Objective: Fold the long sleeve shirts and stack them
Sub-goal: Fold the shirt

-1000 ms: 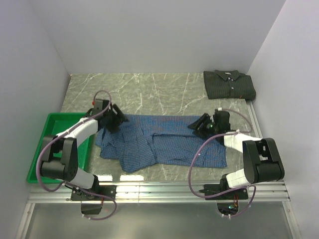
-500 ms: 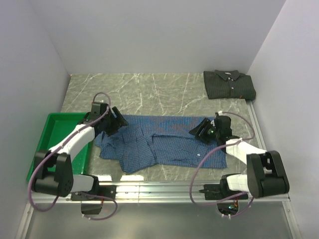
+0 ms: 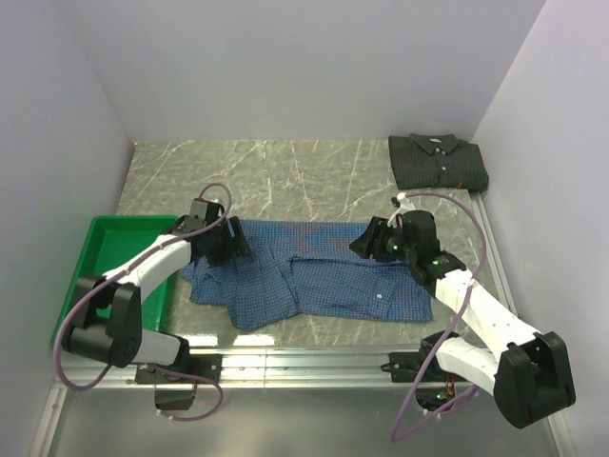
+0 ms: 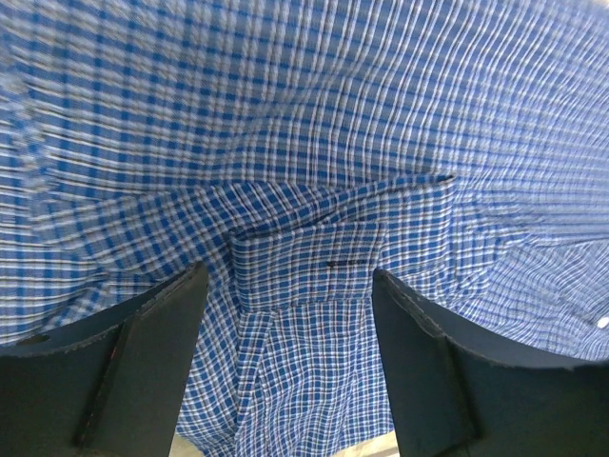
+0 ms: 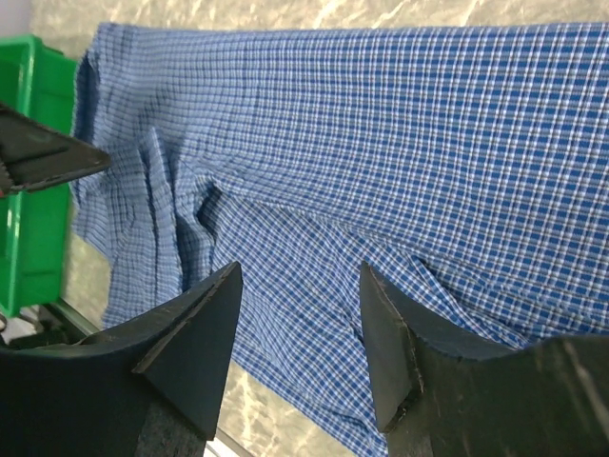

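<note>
- Blue shirt (image 3: pixel 314 276): spread and rumpled along the near edge, mid-table; not yet folded.
- Dark shirt (image 3: pixel 438 162): folded, far right corner.
- Left gripper (image 3: pixel 233 248): has shifted inward over the blue shirt's left part; jaws wide apart, holding nothing.
- Right gripper (image 3: pixel 364 241): likewise moved inward; jaws agape, empty.
- Judgement: fresh grasp points probably being sought.

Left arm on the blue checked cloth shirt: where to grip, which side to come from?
Pinch the folded band of the blue checked cloth shirt lying between the fingers of the open left gripper, coming down from above at a slant. The shirt is spread flat on the marble-patterned table, so no edge looks lifted; this doubled ridge looks the thickest bit to close on.
</note>
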`<move>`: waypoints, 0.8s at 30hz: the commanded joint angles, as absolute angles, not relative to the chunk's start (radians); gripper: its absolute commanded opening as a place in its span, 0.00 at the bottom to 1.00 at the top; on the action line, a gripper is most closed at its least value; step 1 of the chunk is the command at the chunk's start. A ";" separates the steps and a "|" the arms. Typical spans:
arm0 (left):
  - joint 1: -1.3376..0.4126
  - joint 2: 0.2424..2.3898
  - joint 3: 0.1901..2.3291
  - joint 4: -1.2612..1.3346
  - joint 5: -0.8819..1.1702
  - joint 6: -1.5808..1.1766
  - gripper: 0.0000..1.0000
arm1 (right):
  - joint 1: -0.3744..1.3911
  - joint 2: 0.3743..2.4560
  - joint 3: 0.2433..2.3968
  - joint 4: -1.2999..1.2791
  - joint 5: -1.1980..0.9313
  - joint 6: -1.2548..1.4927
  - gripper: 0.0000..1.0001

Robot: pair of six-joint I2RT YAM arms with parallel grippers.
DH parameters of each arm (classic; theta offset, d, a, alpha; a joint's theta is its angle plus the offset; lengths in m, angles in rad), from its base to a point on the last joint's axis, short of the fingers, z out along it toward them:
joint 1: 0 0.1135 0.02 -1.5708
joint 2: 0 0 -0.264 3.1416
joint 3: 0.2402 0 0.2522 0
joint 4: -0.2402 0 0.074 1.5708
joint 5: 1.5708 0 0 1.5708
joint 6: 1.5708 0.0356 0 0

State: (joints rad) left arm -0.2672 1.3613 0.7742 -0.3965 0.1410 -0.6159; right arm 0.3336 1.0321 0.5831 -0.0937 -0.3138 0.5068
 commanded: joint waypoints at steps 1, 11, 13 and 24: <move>-0.290 1.393 0.770 -0.380 0.201 -0.609 0.75 | 0.341 0.999 0.578 -0.121 -0.291 0.471 0.60; -0.347 1.407 0.769 -0.347 0.222 -0.660 0.70 | 0.351 0.999 0.581 -0.124 -0.299 0.460 0.60; -0.356 1.411 0.764 -0.325 0.221 -0.666 0.69 | 0.353 0.999 0.581 -0.120 -0.304 0.456 0.60; -0.388 1.451 0.758 -0.390 0.029 -0.736 0.66 | 0.382 0.999 0.580 -0.109 -0.311 0.437 0.60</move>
